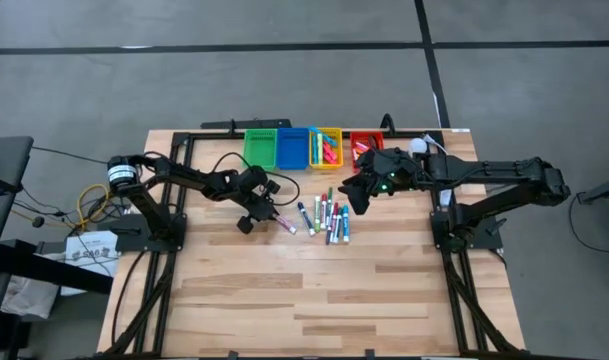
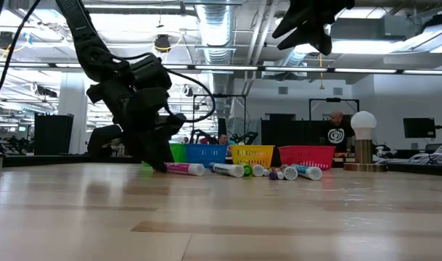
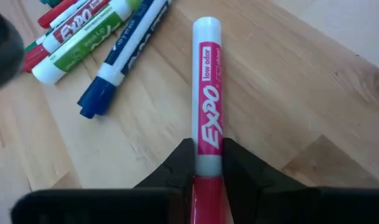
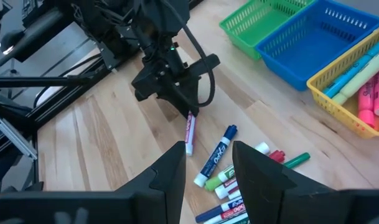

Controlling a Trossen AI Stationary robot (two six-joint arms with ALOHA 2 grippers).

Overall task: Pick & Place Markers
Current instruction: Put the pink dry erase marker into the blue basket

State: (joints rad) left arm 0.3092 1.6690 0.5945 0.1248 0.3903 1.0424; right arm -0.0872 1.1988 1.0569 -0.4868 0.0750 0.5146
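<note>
A pink-labelled white marker [image 3: 208, 93] lies on the wooden table [image 1: 284, 300], apart from the pile of several markers [image 1: 329, 215] at the table's middle. My left gripper [image 3: 209, 167] is low at the table and shut on this marker's pink-capped end; both also show in the low view, the marker [image 2: 183, 168] lying flat. My right gripper [image 4: 208, 165] hangs high above the pile, open, with nothing between its fingers; in the high view my right gripper [image 1: 359, 195] is just right of the pile. My left gripper pinches the pink marker between its two fingers [image 3: 180, 163] where the white barrel meets the pink cap [image 3: 208, 171]. The fingers slant down from the table's left and lie roughly along the marker. The marker lies flat on the table, its white end [image 3: 206, 26] pointing away from the gripper.
Green [image 1: 261, 147], blue [image 1: 293, 147], yellow [image 1: 326, 148] and red [image 1: 365, 143] bins stand in a row at the table's far edge; the yellow and red ones hold markers. A white lamp-like ball [image 2: 363, 122] stands at the far right. The near half of the table is bare wood.
</note>
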